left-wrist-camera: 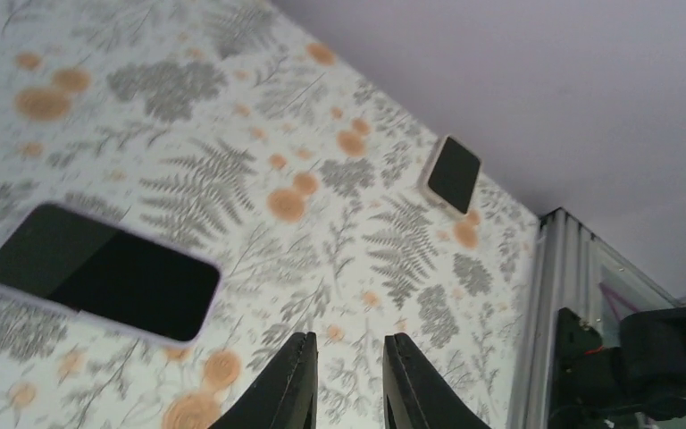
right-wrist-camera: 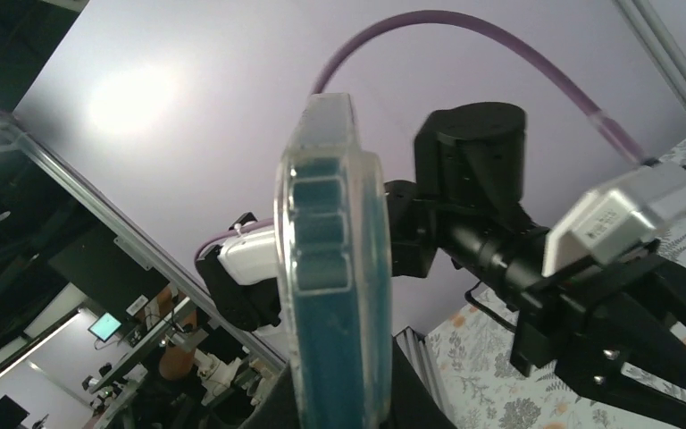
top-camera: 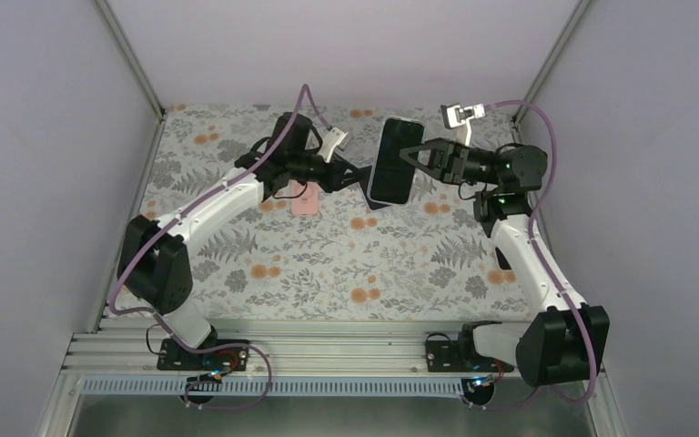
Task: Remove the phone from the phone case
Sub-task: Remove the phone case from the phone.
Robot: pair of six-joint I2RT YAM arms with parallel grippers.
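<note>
Under the right end effector (top-camera: pixel 407 157) spreads a fern-and-flower surface (top-camera: pixel 328 264). Plain lilac walls (top-camera: pixel 346 45) and metal corner posts (top-camera: pixel 130 55) rise beyond it.

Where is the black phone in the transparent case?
Top view: the black phone in the transparent case hangs above the floral table's far middle, in the right hand.

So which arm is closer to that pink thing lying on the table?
Left. The left gripper hangs beside the pink thing; the right gripper is farther off, clamping a phone.
</note>
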